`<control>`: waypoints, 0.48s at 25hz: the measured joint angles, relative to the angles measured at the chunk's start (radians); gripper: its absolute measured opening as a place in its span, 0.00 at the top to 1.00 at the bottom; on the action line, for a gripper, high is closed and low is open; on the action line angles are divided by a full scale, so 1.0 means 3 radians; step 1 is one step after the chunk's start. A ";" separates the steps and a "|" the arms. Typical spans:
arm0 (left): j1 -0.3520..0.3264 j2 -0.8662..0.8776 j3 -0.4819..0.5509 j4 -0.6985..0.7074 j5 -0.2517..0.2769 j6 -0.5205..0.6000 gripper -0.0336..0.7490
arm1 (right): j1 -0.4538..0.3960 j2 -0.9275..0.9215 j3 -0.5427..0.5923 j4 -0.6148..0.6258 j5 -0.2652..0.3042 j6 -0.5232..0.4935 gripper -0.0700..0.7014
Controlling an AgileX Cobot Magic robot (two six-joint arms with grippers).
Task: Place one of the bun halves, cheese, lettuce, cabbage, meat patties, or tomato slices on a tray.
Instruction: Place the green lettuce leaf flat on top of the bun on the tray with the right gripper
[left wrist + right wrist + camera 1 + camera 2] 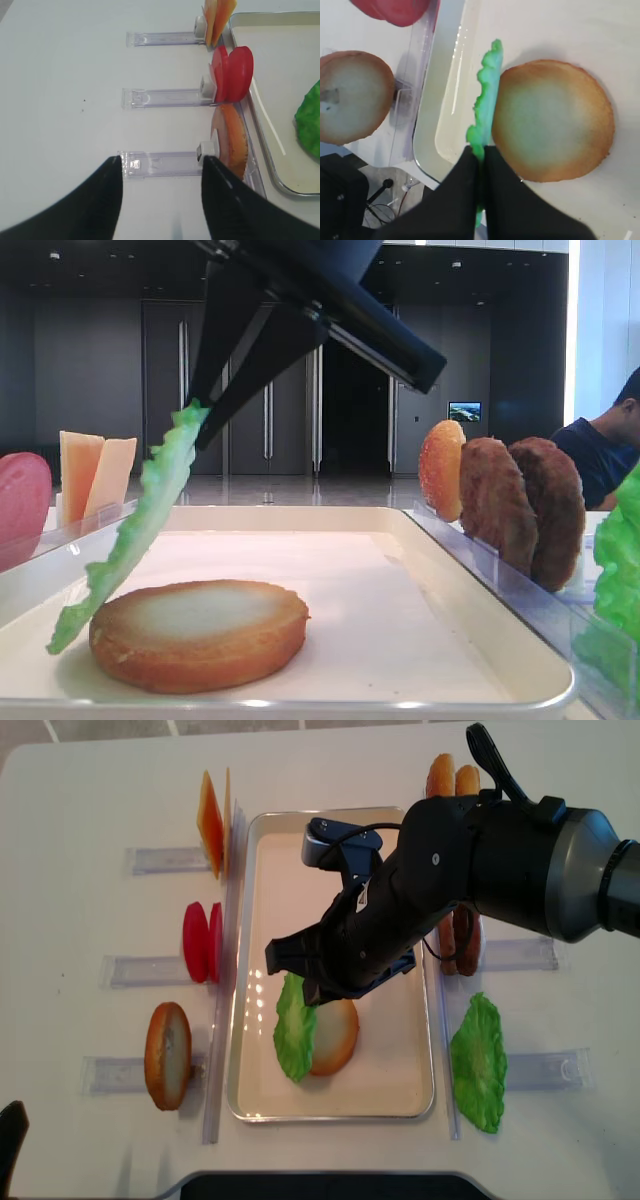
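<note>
Right wrist view | right gripper [481, 156] jaws pinch lettuce [485, 107] rim | thin, floppy, light: hold the edge | beside bun half [551, 120], tray [451, 90] left edge

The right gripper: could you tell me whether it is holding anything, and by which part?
The right gripper is shut on the lettuce, pinching its ruffled edge; the leaf hangs tilted beside the bun half in the tray.
</note>
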 joint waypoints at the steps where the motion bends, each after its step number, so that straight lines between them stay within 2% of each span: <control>1: 0.0000 0.0000 0.0000 0.0000 0.0000 0.0000 0.46 | 0.0000 0.0000 0.0000 -0.0067 0.0006 0.0035 0.88; 6: 0.0000 0.0000 0.0000 0.0000 0.0000 0.0000 0.46 | 0.0000 0.0000 0.0000 -0.0382 0.0076 0.0273 0.88; 12: 0.0000 0.0000 0.0000 0.0000 0.0000 0.0000 0.46 | 0.0000 0.0000 0.0000 -0.0424 0.0095 0.0295 0.88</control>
